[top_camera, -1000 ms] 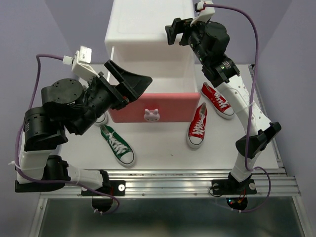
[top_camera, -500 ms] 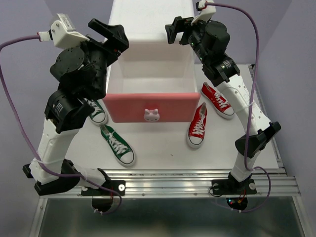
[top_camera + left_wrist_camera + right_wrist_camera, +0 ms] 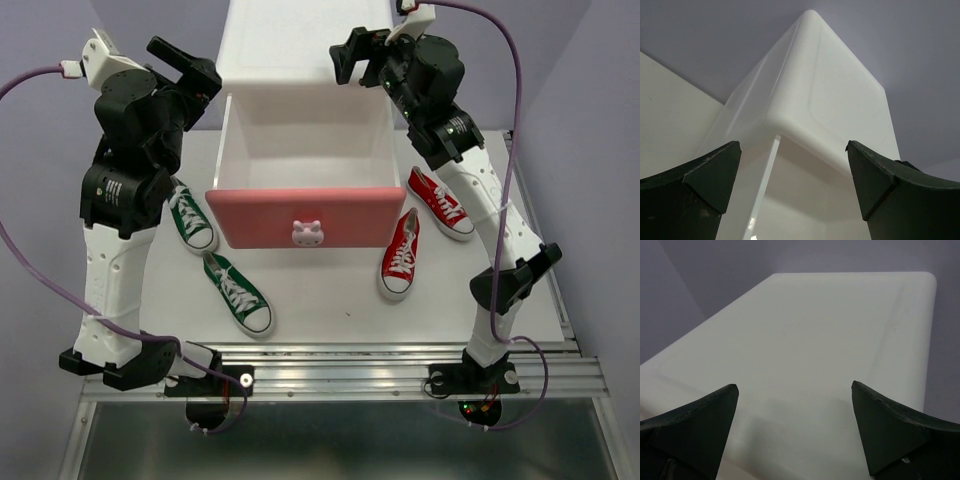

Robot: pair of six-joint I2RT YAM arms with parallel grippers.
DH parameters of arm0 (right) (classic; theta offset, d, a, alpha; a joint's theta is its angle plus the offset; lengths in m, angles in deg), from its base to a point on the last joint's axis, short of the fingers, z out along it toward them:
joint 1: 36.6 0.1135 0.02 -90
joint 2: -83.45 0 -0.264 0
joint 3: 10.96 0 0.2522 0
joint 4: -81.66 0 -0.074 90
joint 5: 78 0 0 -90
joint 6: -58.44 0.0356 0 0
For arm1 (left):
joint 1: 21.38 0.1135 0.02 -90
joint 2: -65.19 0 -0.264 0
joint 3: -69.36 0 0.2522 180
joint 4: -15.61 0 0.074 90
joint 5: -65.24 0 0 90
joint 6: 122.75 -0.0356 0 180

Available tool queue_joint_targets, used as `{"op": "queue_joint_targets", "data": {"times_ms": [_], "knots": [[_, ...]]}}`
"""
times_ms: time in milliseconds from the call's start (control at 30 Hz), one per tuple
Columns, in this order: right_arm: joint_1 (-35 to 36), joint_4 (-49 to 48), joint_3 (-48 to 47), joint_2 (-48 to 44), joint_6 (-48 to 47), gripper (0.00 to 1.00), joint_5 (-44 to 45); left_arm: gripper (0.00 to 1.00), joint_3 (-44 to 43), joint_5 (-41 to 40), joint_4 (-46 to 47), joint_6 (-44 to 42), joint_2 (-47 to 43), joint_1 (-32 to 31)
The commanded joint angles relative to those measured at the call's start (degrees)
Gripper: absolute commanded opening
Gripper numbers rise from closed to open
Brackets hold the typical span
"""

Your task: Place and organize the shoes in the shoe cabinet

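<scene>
Nearest, the green sneakers (image 3: 238, 293) and red sneakers (image 3: 400, 256) were seen on the table (image 3: 330, 305) beside the open, empty pink drawer (image 3: 300, 213). Farther, the left gripper (image 3: 185, 62) and right gripper (image 3: 350, 56) were held spread and empty by the shoe cabinet (image 3: 300, 45). Picking was judged not begun; a descent to one shoe was needed.

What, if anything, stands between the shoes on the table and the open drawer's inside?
Nothing covers the pulled-out drawer. Only its own walls rise between its inside and the red shoes and green shoes.
</scene>
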Motion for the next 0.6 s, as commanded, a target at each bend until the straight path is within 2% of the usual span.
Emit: {"op": "queue_joint_targets", "data": {"times_ms": [0, 133, 267, 433, 567], "knots": [[0.8, 4.7, -3.8, 3.5, 3.5, 1.0, -2.6, 0.99, -2.2, 4.2, -1.2, 3.1, -2.9, 1.8], [0.8, 4.5, -9.2, 4.6, 3.0, 1.0, 1.2, 0.99, -2.5, 5.6, -4.9, 4.7, -2.9, 2.4], [0.0, 3.2, -11.8, 3.5, 0.3, 1.0, 11.8, 0.99, 2.0, 4.2, -5.1, 4.7, -5.6, 2.6], [-7.6, 3.8, -5.4, -2.0, 9.8, 1.0, 12.2, 0.99, 4.6, 4.7, -7.4, 5.2, -6.4, 3.0], [-12.2, 10.1, -1.3, -5.1, 12.5, 1.0, 12.7, 0.99, 5.3, 2.9, -8.5, 5.2, -6.6, 3.1]]}}
